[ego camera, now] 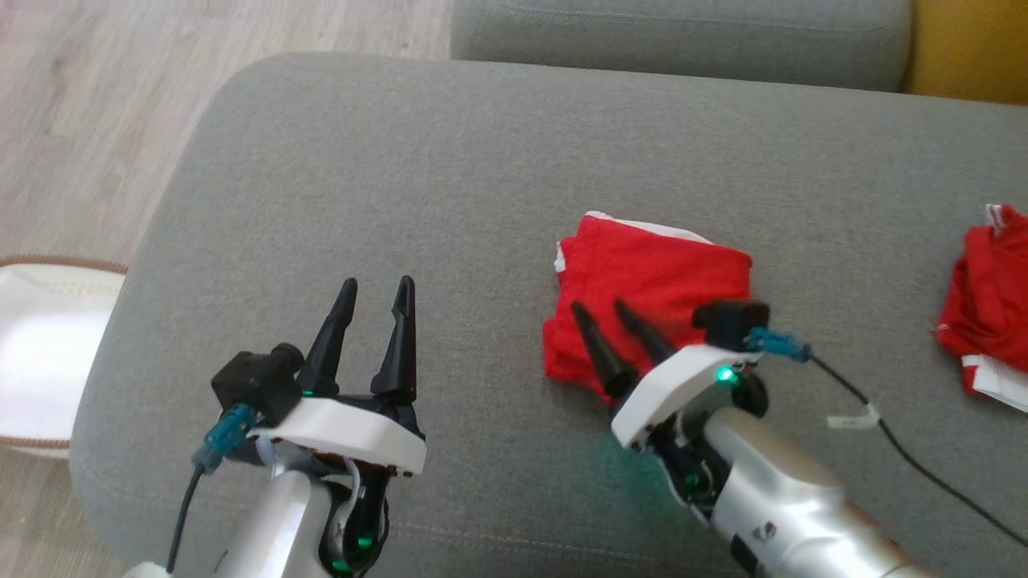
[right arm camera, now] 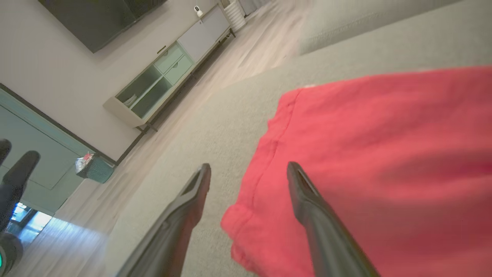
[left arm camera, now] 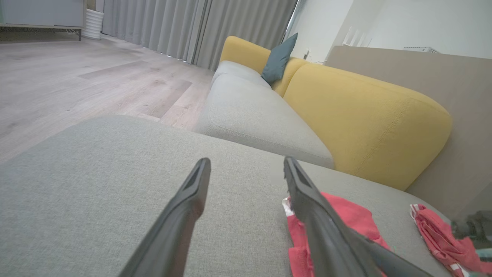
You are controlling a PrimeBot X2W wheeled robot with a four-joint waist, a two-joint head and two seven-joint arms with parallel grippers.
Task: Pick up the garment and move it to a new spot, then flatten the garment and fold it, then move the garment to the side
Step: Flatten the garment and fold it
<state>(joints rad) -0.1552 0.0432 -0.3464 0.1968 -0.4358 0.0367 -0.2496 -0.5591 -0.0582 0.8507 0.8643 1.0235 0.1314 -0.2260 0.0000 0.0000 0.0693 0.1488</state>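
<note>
As the garment (ego camera: 652, 277) (red) lies folded, parted right jaws overhang it.

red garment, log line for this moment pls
red garment: folded, lying on grey cushion | right gripper: open, straddling its near-left edge | left gripper: open, above bare cushion | second red garment: at cushion's right

Legible text, labels, brands, numbers: none.
- Item 1: small dark mark on the pale right forearm (ego camera: 767, 531), near right. Too small to read.
- Item 2: white tag (ego camera: 853, 418) on the black cable (ego camera: 911, 459), lying on the grey cushion (ego camera: 482, 201). Whether it carries print cannot be told.
</note>
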